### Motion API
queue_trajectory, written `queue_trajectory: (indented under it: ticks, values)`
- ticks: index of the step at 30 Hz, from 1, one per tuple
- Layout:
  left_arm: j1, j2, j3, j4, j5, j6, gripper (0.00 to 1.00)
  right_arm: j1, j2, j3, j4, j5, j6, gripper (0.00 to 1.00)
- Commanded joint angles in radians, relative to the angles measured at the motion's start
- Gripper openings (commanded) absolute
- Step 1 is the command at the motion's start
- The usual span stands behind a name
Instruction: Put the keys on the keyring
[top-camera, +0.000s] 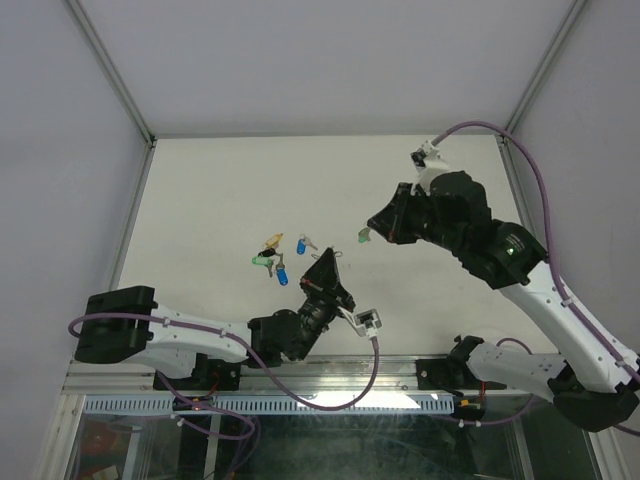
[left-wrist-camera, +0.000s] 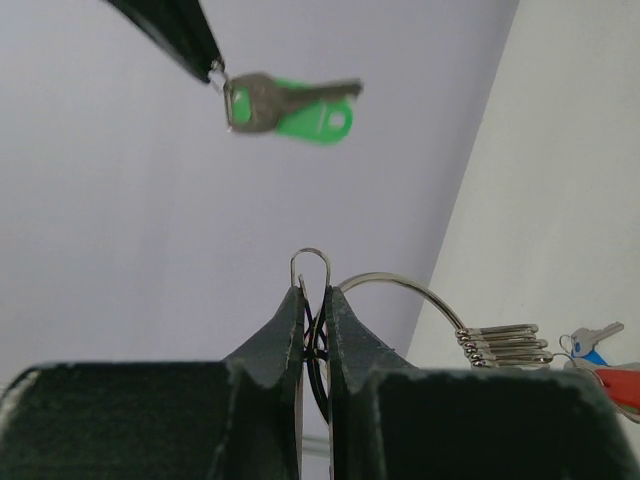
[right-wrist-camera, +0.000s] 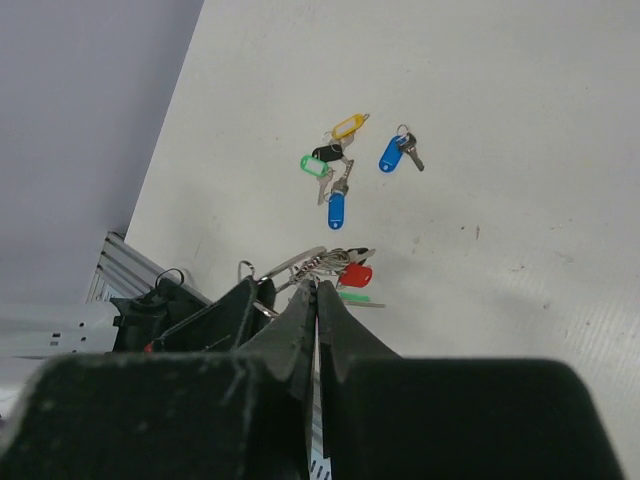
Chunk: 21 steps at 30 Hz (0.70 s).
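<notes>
My left gripper (top-camera: 326, 268) is raised off the table and shut on the keyring (left-wrist-camera: 400, 285); its wire loop sticks out between the fingertips in the left wrist view. A red-capped key hangs from the ring. My right gripper (top-camera: 376, 231) is shut on a green-capped key (left-wrist-camera: 290, 108), held in the air up and to the right of the ring, apart from it. The right gripper also shows in its own wrist view (right-wrist-camera: 317, 290), with the green cap (right-wrist-camera: 355, 297) just beyond its tips.
Loose keys lie in a cluster on the white table (top-camera: 200, 190) left of the left gripper: yellow (top-camera: 270, 242), black (top-camera: 268, 253), green (top-camera: 262, 261) and two blue ones (top-camera: 283, 273) (top-camera: 301, 245). Grey walls bound the table at the sides.
</notes>
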<state>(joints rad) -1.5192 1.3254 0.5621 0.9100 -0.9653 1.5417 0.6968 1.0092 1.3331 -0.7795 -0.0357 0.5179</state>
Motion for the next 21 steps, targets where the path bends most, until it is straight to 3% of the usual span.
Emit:
queue_trajectory:
  ticks: [1,8,21]
  values:
    - [-0.004,0.078,0.058,0.136,-0.061,0.082,0.00,0.134,0.041,0.028,0.067,0.278,0.140,0.00]
    - [0.014,0.246,0.076,0.361,-0.099,0.237,0.00,0.205,0.055,0.015,0.093,0.497,0.234,0.00]
    - [0.024,0.192,0.074,0.247,-0.087,0.130,0.00,0.238,0.135,-0.011,0.103,0.393,0.274,0.00]
